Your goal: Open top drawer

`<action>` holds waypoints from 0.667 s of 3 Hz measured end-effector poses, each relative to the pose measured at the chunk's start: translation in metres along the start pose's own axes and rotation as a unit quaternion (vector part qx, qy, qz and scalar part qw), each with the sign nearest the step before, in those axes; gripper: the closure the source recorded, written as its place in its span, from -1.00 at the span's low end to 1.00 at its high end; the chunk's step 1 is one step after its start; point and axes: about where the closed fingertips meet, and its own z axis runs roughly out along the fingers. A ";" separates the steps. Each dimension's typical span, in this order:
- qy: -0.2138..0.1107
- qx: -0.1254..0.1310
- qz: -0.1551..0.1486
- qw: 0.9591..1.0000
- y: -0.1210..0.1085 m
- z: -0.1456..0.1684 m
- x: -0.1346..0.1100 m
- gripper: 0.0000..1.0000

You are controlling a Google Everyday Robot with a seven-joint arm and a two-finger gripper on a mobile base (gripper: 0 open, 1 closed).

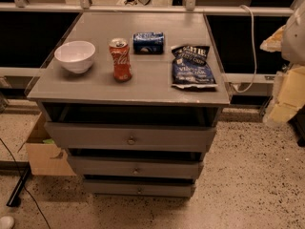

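Note:
The top drawer [95, 136] is the widest grey front of a grey wooden cabinet, with a small round metal knob [131, 140] at its centre. A dark gap shows between the drawer's front and the cabinet top [95, 87]. My gripper [287, 97] is a pale, blurred shape at the right edge of the view. It is well to the right of the cabinet and above the knob's height, touching nothing.
On the cabinet top stand a white bowl [75, 56], a red soda can [120, 59], a blue can on its side [148, 42] and a dark chip bag [192, 67]. Two narrower drawers [136, 168] lie below. A cardboard box [43, 151] sits left, cables on the floor.

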 end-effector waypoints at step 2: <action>-0.007 0.012 0.004 1.000 0.027 0.005 0.012 -1.00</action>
